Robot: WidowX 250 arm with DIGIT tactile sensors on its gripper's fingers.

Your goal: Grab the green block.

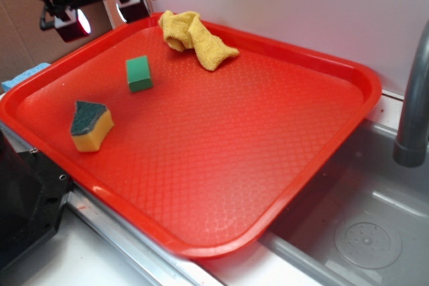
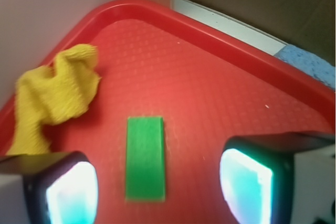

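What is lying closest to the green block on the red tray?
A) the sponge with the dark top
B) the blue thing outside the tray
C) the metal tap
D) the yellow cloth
D: in the wrist view the yellow cloth lies just beside the green block, and in the exterior view it is a bit nearer the block than the sponge is.

The gripper [image 1: 104, 15] hangs in the air at the far left corner, with its black arm going out of the top of the exterior view. Its two fingers [image 2: 247, 182] are spread wide apart and hold nothing, their pads facing each other.
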